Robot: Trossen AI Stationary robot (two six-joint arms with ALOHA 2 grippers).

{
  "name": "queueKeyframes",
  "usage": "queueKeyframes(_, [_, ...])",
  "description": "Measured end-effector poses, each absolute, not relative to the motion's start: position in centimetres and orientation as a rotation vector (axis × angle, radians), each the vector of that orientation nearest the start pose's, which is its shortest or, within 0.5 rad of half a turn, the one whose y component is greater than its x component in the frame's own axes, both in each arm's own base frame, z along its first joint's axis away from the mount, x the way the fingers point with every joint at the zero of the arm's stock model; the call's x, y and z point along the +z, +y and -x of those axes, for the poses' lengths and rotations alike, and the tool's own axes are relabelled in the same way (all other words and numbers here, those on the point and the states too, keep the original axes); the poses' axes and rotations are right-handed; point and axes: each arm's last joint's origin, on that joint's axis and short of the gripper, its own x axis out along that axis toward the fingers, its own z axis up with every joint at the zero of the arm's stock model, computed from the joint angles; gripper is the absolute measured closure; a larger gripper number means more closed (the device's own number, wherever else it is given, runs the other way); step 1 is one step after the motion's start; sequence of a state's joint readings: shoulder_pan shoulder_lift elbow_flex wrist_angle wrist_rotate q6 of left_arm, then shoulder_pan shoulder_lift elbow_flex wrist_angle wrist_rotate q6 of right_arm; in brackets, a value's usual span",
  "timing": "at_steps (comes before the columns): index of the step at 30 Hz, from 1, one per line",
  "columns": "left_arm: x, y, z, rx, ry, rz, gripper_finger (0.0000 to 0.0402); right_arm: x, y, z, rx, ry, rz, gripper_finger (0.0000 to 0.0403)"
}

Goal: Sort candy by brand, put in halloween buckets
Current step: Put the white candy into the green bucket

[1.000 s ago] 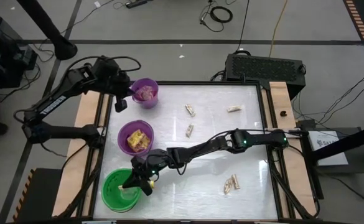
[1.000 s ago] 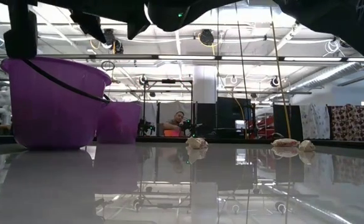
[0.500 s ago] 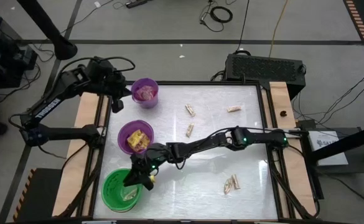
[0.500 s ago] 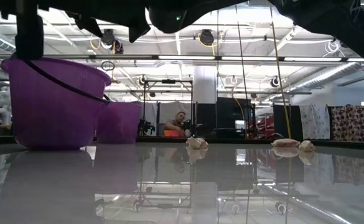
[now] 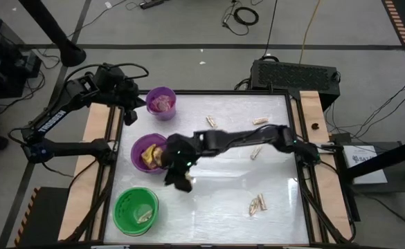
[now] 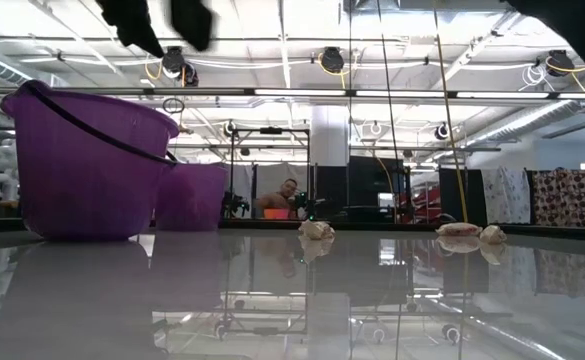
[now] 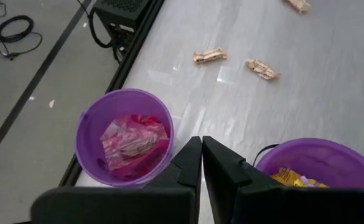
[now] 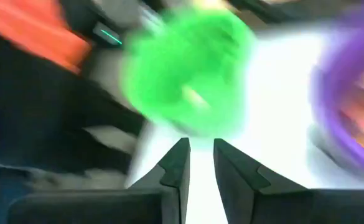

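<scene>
The motion-blurred right gripper [image 5: 178, 178], fingers slightly parted and empty, has left the green bucket [image 5: 136, 211]; left gripper [image 7: 201, 163] stays pressed together.

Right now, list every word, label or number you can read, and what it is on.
White lettering along the left arm: too small to read.
White label on the box right of the table: too small to read.
Pink candy wrappers in the small purple bucket: no brand legible.
Nothing else shows text.
</scene>
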State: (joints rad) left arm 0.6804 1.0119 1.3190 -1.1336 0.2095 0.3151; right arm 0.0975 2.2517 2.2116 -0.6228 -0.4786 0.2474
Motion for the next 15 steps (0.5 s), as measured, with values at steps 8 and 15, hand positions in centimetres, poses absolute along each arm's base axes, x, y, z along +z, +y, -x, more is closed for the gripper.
queueKeyframes(8, [38.8,9.6,-12.8,0.338,0.8,0.109,0.0378,29.3,1.8,-45.9,0.104,1.146,-0.115,0.0339])
queueKeyframes(15, [38.8,9.6,-12.9,0.339,0.796,0.107,0.0379,27.7,-4.1,-45.0,-0.012,1.269,-0.184,0.0339])
